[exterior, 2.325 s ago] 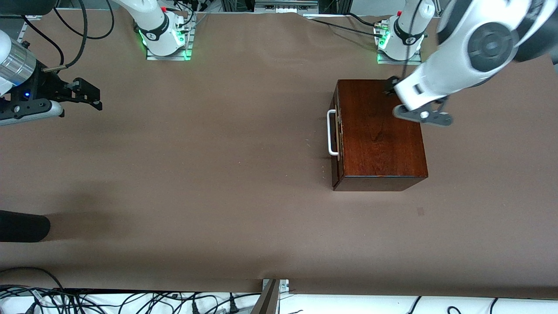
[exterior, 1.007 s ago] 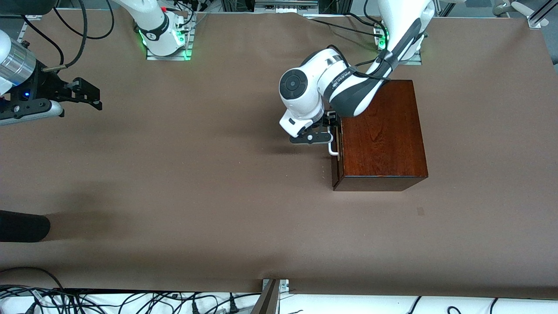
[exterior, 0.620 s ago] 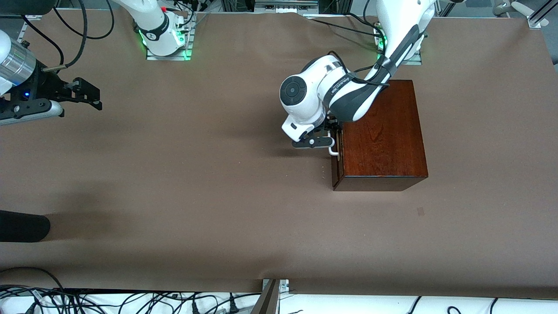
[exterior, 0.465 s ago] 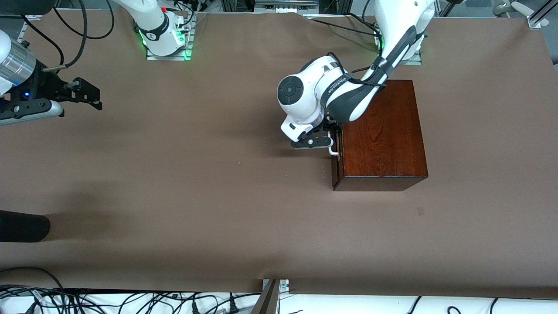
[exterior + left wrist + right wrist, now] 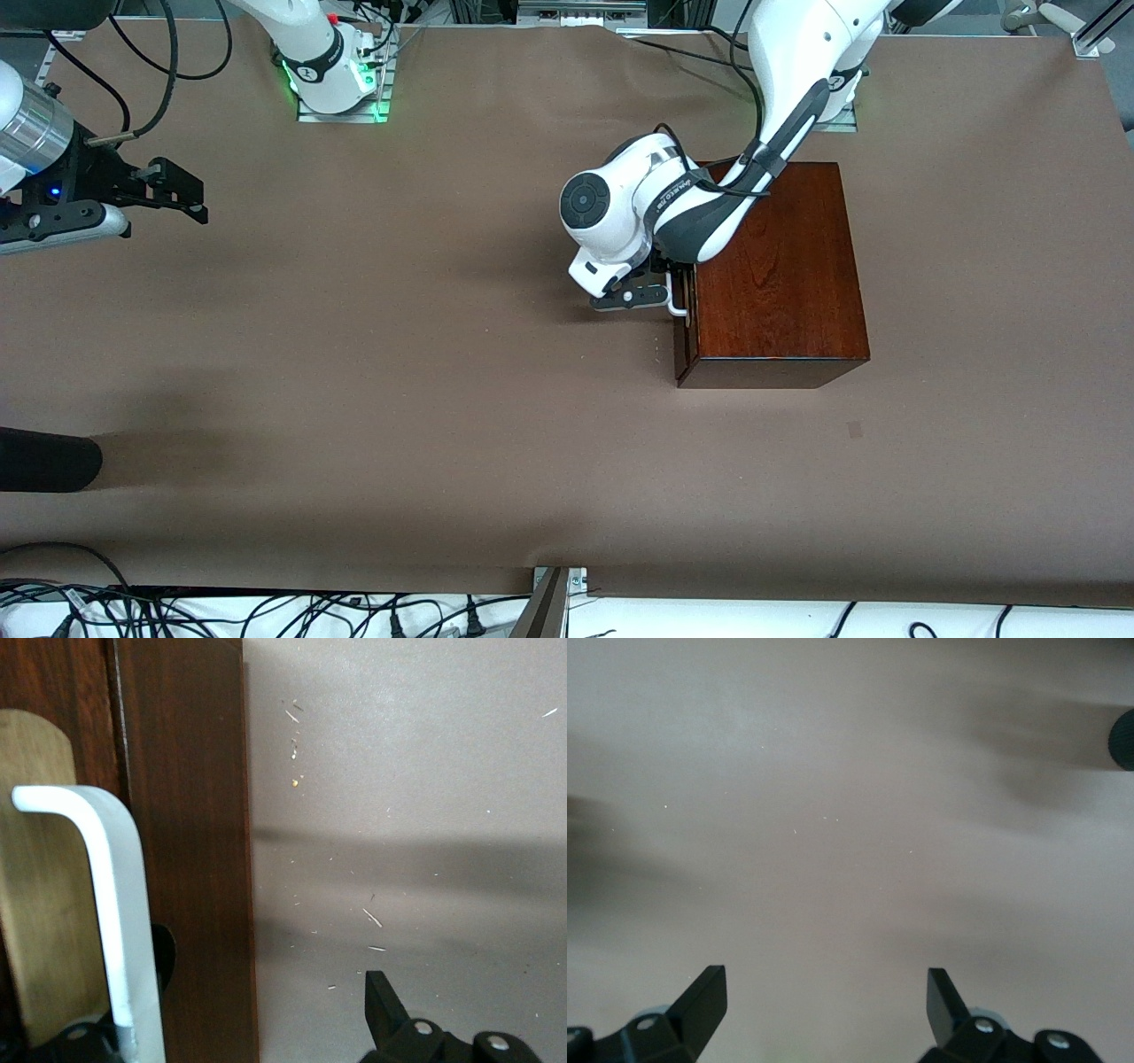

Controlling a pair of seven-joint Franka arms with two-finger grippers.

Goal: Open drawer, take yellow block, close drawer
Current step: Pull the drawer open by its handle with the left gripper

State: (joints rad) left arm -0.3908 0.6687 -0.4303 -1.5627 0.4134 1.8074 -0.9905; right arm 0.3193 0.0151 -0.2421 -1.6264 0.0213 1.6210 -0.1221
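Since the earlier front frame, left gripper (image 5: 660, 297) dropped from over the box (image 5: 771, 266) to the drawer (image 5: 680, 332) front.

Left wrist: fingers (image 5: 383, 997) apart, straddling handle (image 5: 111, 912); drawer closed, yellow block unseen.

Right wrist: right gripper (image 5: 824, 1001) waits, spread wide.

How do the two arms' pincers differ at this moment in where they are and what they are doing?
The left pincer is at the glossy mahogany box's drawer front, its open fingers straddling the white U-shaped bar handle. The right pincer waits over bare brown table at the right arm's end, with nothing between its fingers. Both are open and hold nothing.
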